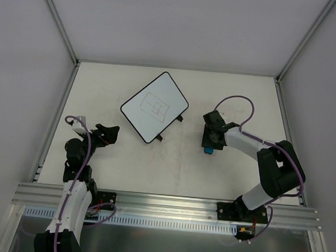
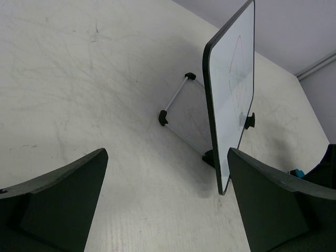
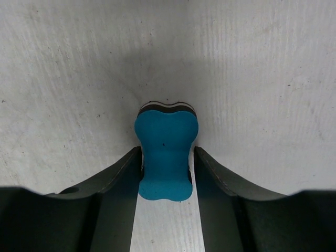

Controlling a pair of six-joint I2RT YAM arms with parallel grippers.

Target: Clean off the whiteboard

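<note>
The whiteboard [image 1: 155, 106] lies tilted on the table at centre back, with a faint red line drawing on it and small black tabs on its lower right edge. In the left wrist view the whiteboard [image 2: 233, 89] shows edge-on just ahead and to the right. My left gripper [image 1: 111, 132] is open and empty, a short way left of the board's near corner; it also shows in the left wrist view [image 2: 167, 184]. My right gripper [image 1: 209, 145] is to the right of the board, low at the table. In the right wrist view it [image 3: 167, 157] is part open around the waist of a blue eraser [image 3: 165, 152].
A thin wire stand with black end caps [image 2: 176, 100] sits under the board's back. Aluminium frame posts and white walls enclose the table [image 1: 170, 172]. A metal rail [image 1: 168, 204] runs along the near edge.
</note>
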